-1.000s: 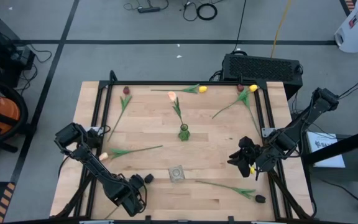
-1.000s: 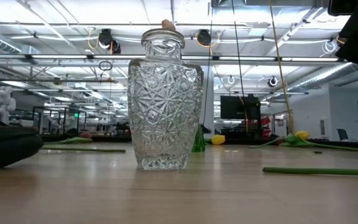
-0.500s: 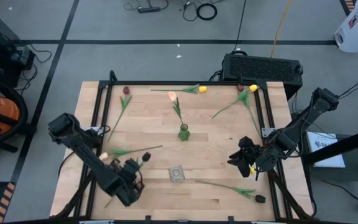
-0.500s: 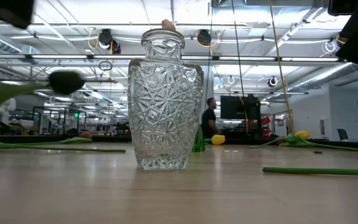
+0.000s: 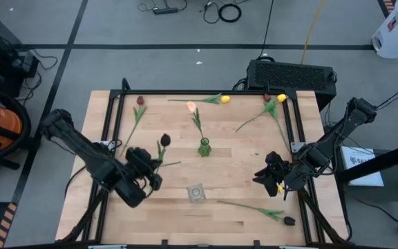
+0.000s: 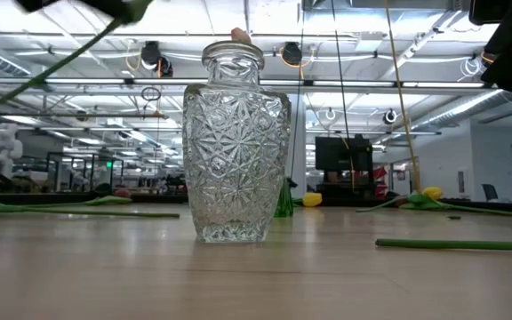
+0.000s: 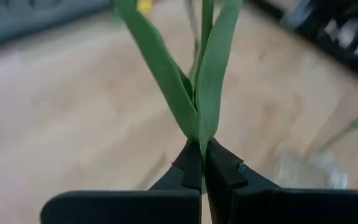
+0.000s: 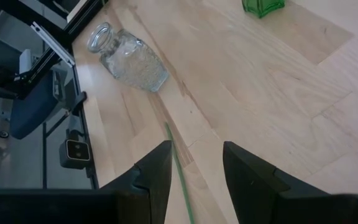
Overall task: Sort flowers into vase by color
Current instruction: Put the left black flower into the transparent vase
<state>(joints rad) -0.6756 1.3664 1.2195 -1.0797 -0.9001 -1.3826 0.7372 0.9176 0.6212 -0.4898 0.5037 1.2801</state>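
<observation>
We see the left gripper raised over the left half of the wooden table, its fingers clenched on the green stem of a dark-headed tulip; the dark head points toward the table's middle, just beside the small green vase, which already carries a peach tulip. From the left wrist the stem's two leaves rise straight from the pinch; in the low view that stem crosses the upper left corner, well clear of the board.

The clear glass vase stands near the front edge (upright and alone, with bare wood all round it); the low view has it front and centre. The right gripper waits by the right rail, its jaws parted on nothing, a loose green stem lying on the wood between them in its own wrist view.

The remaining flowers keep to the margins: a maroon tulip by the back left corner; a yellow tulip along the back edge; a yellow and red pair at the back right corner; a near-black tulip near the front right corner; a pale tulip at the left rail, partly under the left arm. The middle of the board lies largely open.
</observation>
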